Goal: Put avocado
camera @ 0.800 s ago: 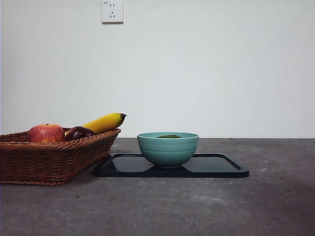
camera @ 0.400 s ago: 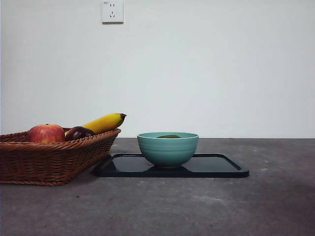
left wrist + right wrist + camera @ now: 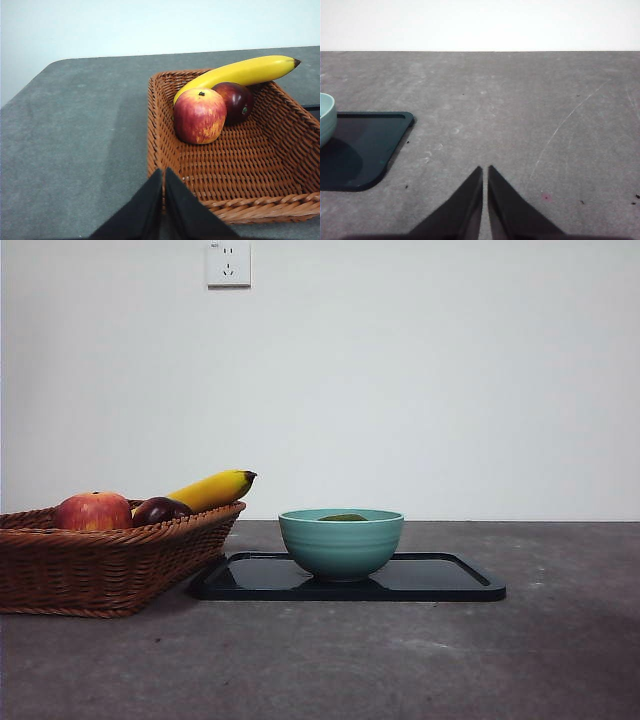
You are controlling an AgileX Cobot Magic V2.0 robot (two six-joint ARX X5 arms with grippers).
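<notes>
Avocado [image 3: 343, 517] down inside the teal bowl [image 3: 341, 545], only its dull green top showing above the rim. Bowl standing on the dark tray [image 3: 440, 578], at about the middle of the tray's length. Basket just beside the tray, holding a red apple [image 3: 199, 115], a dark plum-like fruit [image 3: 236, 101] and a banana [image 3: 239, 73] leaning over the rim. Left tool [image 3: 163, 172] closed, nothing between the jaws — hanging by the basket's near wall. Right tool [image 3: 485, 170] likewise pressed together and empty, above bare grey tabletop [image 3: 520, 110] — off the tray's far end from the basket, apart from it.
</notes>
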